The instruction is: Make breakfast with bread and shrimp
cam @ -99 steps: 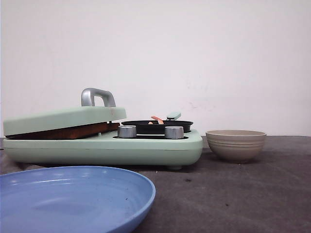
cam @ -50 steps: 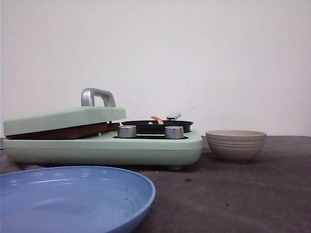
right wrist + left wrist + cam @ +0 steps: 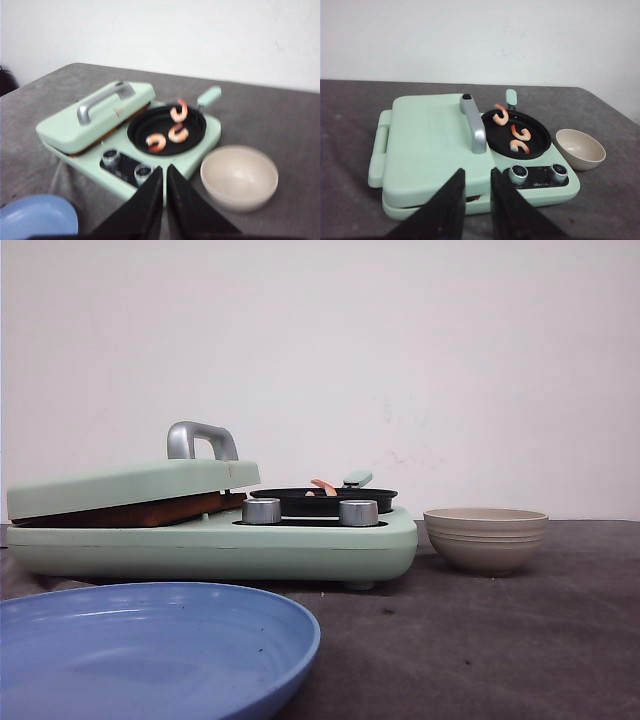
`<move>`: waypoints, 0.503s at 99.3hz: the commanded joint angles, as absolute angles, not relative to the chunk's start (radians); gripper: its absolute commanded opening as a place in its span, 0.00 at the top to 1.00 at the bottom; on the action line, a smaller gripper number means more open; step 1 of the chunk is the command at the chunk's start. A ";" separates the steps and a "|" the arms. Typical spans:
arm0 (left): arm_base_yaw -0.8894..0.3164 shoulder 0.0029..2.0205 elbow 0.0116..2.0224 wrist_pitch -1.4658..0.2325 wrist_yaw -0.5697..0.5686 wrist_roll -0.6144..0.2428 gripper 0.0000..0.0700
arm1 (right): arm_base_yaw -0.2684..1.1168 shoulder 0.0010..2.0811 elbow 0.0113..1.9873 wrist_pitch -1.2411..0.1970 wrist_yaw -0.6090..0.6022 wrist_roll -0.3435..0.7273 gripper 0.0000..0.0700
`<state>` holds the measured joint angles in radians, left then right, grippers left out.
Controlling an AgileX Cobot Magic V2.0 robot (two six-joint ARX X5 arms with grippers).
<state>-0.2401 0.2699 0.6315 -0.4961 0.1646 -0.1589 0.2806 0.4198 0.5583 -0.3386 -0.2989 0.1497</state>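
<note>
Shrimp: three, all in the pan; first shrimp [image 3: 501, 114]; second shrimp [image 3: 522, 133]; third shrimp [image 3: 519, 146]
Pan: one black pan [image 3: 540, 144]
Cooker: one green cooker [image 3: 422, 145]; one lid handle [image 3: 473, 124]
Knobs: two; left knob [image 3: 518, 172]; right knob [image 3: 558, 171]
Bowl: one beige bowl [image 3: 580, 148]
Plate: one blue plate [image 3: 150, 650]

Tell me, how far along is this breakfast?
Three shrimp already lie in the black pan, and the press lid is down over something brown, likely bread, though it's barely visible. Nothing is in hand: the left pincer hangs nearly closed and the right pincer closed, both empty. The blue plate and the bowl are empty, so serving is left.
</note>
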 commanded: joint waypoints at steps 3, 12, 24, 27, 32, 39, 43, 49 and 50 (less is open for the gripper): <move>-0.242 0.274 0.624 -0.472 0.193 -0.145 0.99 | 0.285 0.375 0.487 -0.327 -0.285 0.227 1.00; -0.242 0.273 0.605 -0.471 0.204 -0.145 0.99 | 0.286 0.306 0.414 -0.324 -0.286 0.260 1.00; -0.242 0.263 0.556 -0.445 0.208 -0.164 0.99 | 0.286 0.229 0.354 -0.337 -0.270 0.262 1.00; -0.242 0.258 0.540 -0.432 0.209 -0.176 0.99 | 0.286 0.215 0.345 -0.342 -0.260 0.263 1.00; -0.242 0.248 0.511 -0.410 0.213 -0.192 0.99 | 0.286 0.189 0.325 -0.345 -0.258 0.263 1.00; -0.242 0.231 0.476 -0.404 0.212 -0.203 0.99 | 0.286 0.154 0.299 -0.346 -0.258 0.263 1.00; -0.242 0.220 0.459 -0.405 0.210 -0.206 0.99 | 0.286 0.139 0.291 -0.352 -0.258 0.262 1.00; -0.242 0.200 0.439 -0.405 0.206 -0.221 0.99 | 0.286 0.118 0.285 -0.366 -0.252 0.259 1.00; -0.242 0.197 0.436 -0.405 0.204 -0.224 0.99 | 0.286 0.116 0.285 -0.368 -0.251 0.259 1.00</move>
<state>-0.2405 0.2131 0.4423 -0.4191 0.2089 -0.1974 0.2810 0.1291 0.2829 -0.3748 -0.2577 0.2451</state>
